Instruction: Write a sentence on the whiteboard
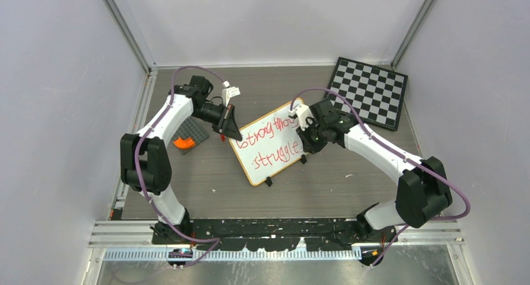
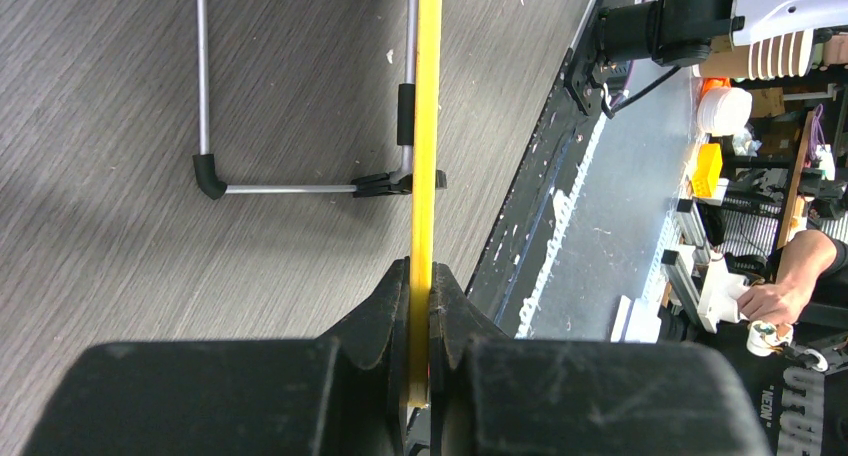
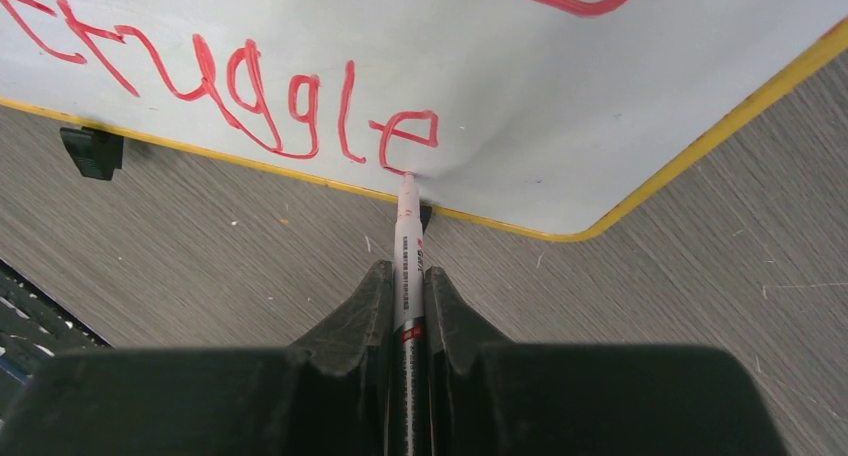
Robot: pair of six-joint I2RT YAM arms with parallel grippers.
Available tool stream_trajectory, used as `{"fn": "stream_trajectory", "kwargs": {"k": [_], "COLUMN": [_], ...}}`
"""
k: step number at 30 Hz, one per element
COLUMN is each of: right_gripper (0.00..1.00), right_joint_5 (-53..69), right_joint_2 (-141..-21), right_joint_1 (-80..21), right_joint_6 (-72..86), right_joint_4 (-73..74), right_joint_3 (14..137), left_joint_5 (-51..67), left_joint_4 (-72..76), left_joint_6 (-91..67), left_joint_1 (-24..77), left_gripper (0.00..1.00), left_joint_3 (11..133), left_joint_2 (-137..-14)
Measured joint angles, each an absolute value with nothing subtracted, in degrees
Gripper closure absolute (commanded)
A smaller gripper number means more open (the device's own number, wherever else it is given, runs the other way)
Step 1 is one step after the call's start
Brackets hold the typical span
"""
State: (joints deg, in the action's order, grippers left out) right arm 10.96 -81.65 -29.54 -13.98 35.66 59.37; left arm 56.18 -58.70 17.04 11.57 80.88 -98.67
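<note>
The right gripper (image 3: 410, 306) is closed tight on a red marker (image 3: 408, 236). The marker's tip touches the whiteboard (image 1: 245, 150) just under the last "e" of "struggle". The left gripper (image 2: 420, 276) pinches the board's yellow rim (image 2: 428, 96). The sentence (image 1: 270, 144) is red, in two lines. The board stands mid-table on black feet (image 3: 92, 148).

Grey wood-grain table (image 1: 325, 191) under the marker (image 3: 408, 246), plain pale lilac walls (image 1: 56, 110) boxing it in on three sides, aluminium posts (image 1: 125, 29) in the far corners. Checkerboard (image 1: 370, 91) lies beyond the marker, off to its right. Light's soft and even.
</note>
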Motion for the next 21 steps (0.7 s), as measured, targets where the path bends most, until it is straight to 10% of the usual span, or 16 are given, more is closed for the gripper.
{"fn": "stream_trajectory", "kwargs": {"k": [21], "right_gripper": [1.00], "right_joint_5": [13.7], "right_joint_2": [-79.2], "right_joint_1": [-24.6], "right_joint_6": [-11.7], "right_joint_4": [37.4], "right_joint_3": [62.3], "left_joint_5": [56.6], "left_joint_4": [-58.6], "left_joint_6": [17.0], "left_joint_1": [11.6], "left_gripper": [1.00], "left_joint_3": [80.9], "left_joint_2": [-98.8]}}
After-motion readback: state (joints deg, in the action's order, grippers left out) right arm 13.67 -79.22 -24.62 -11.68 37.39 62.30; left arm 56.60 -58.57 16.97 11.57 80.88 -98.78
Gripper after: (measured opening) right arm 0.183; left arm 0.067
